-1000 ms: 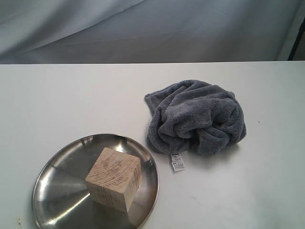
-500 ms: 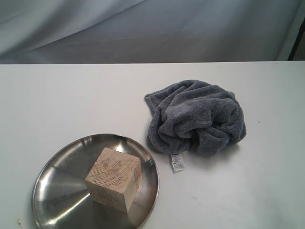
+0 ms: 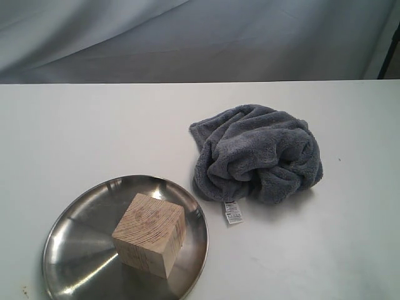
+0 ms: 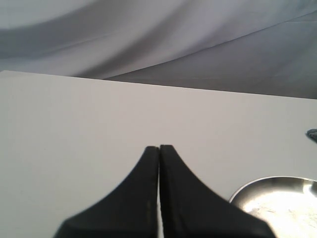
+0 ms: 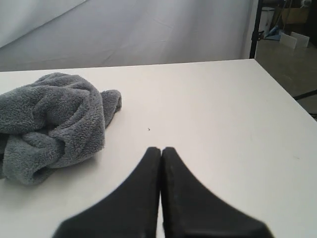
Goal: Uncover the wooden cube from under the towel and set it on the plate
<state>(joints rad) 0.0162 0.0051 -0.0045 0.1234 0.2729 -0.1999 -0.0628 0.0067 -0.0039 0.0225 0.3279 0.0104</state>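
Observation:
The wooden cube point(image 3: 150, 234) rests on the steel plate point(image 3: 75, 250) at the front left of the table. The grey towel point(image 3: 256, 153) lies crumpled to the plate's right, its white tag point(image 3: 233, 212) at the near edge. Neither gripper shows in the exterior view. My left gripper point(image 4: 159, 148) is shut with nothing in it, above bare table, and the plate's rim point(image 4: 257, 186) shows beside it. My right gripper point(image 5: 161, 149) is shut on nothing, with the towel point(image 5: 49, 119) lying apart from it.
A grey cloth backdrop point(image 3: 200, 37) hangs behind the white table point(image 3: 94, 131). The table's right edge point(image 5: 282, 89) shows in the right wrist view, with a dark stand point(image 5: 255, 27) and floor beyond it.

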